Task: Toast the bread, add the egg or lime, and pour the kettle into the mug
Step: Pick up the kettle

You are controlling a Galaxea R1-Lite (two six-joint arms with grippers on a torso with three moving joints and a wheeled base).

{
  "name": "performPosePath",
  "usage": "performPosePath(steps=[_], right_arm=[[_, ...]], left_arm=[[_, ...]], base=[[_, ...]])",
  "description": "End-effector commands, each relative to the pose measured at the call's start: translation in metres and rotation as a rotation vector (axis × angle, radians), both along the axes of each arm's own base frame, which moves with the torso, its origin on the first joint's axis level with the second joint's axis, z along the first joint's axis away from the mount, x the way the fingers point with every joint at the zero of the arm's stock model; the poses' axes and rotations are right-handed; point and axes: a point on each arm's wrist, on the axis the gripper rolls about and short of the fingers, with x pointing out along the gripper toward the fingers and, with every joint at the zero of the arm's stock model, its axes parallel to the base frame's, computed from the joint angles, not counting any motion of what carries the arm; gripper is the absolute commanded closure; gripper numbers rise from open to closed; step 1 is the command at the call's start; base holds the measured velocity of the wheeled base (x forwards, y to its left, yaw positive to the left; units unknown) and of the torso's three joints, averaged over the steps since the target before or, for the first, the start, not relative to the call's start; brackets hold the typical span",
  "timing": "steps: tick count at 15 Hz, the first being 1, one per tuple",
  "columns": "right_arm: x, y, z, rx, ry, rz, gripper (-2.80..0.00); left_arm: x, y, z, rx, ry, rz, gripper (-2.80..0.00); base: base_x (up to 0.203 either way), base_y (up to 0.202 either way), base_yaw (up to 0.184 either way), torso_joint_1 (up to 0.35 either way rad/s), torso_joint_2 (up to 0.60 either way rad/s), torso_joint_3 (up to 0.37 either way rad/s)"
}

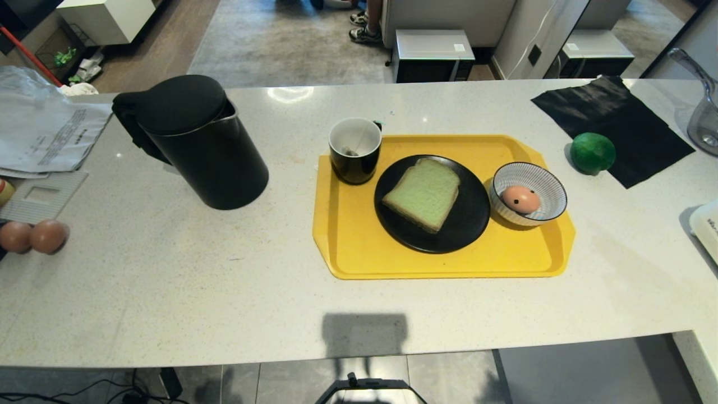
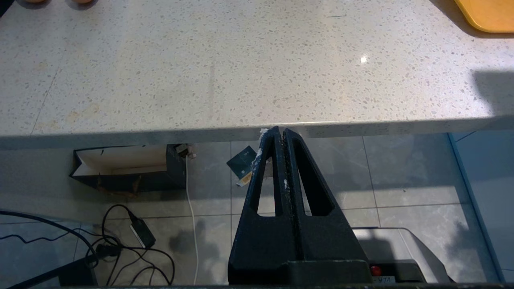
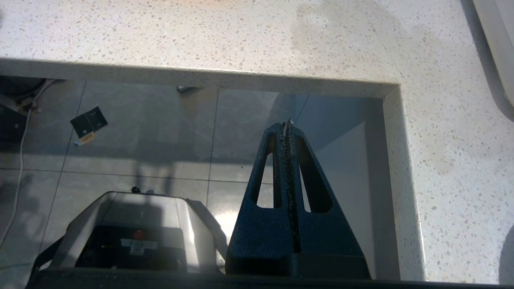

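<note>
below the counter [image 2: 200,80] edge, both hands hang closed: left hand [image 2: 280,134], right hand [image 3: 288,125].

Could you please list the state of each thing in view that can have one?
kettle: lid closed, upright on the counter
mug: upright on the tray, something small inside
bread: flat on the black plate
egg: whole, in the striped bowl
lime: whole, on the counter beside the black cloth
left gripper: shut, empty
right gripper: shut, empty
</note>
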Motion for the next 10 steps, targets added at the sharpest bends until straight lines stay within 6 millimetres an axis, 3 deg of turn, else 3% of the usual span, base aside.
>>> performPosePath(steps=[1,10], right_arm=[[0.0001,0.0000,0.0000,-0.001,0.002,0.000,0.00],[0.0001,0.0000,0.0000,-0.001,0.002,0.000,0.00]], left_arm=[[0.0013,0.0000,-0.0047,-0.002,0.016,0.001,0.00],[0.0013,0.0000,-0.0047,0.002,0.016,-0.001,0.00]], base=[[0.000,0.000,0.000,0.000,0.00,0.000],[0.000,0.000,0.000,0.000,0.00,0.000]])
